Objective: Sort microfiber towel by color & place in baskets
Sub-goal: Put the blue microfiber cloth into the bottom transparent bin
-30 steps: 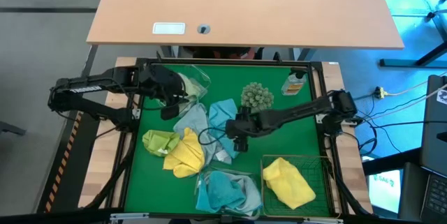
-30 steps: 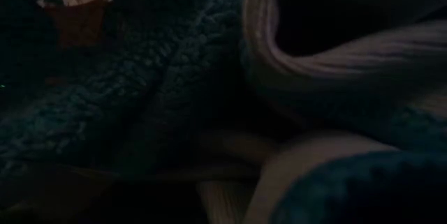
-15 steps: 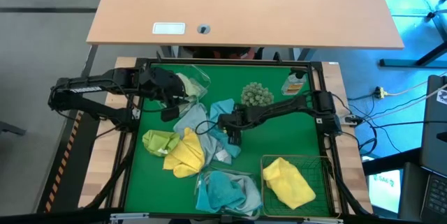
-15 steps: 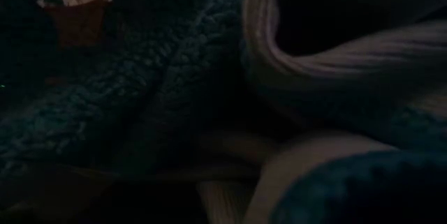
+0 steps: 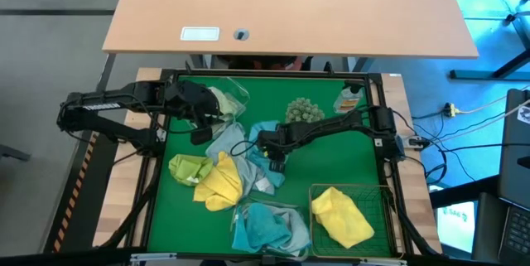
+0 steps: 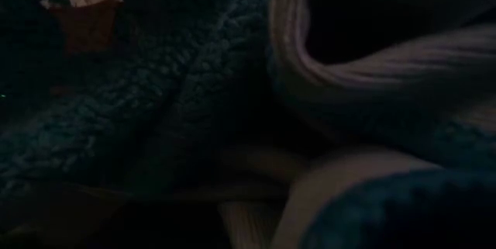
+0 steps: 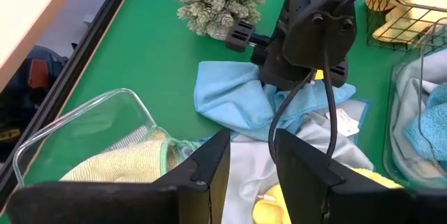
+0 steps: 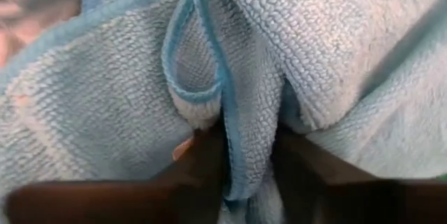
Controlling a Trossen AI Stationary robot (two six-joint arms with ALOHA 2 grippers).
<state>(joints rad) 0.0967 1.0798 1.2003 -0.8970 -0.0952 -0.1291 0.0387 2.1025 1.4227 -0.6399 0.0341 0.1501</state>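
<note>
Light blue towel (image 8: 230,70) sits bunched between the right gripper's (image 8: 244,161) two dark fingers (image 8: 202,161), a fold with its darker blue hem running down into the gap; jaws pinched on that fold. In the high view the right gripper (image 5: 276,152) is pressed down on this towel (image 5: 263,132) near the middle of the green mat (image 5: 331,158), with the arm reaching in from the right edge. Just beside the towel, toward the far side, stands a grey-green spiky ball (image 5: 304,112), and a small bottle (image 5: 349,99) lies near the far right corner. Left gripper (image 5: 201,122) hangs at the far left of the mat beside a clear tub (image 5: 228,100) that holds a pale yellow-green cloth (image 7: 126,158); from the left wrist view its fingers (image 7: 209,165) stand apart with nothing between them. Toward the near left lie a lime green towel (image 5: 189,168) and a yellow towel (image 5: 219,181), touching each other and a paler blue cloth (image 5: 228,143). At the near edge a second clear tub (image 5: 267,226) holds teal towels, and the wire basket (image 5: 377,200) at the near right holds a yellow towel (image 5: 341,216). Low view is dark, filled with close fabric; nothing usable.
</note>
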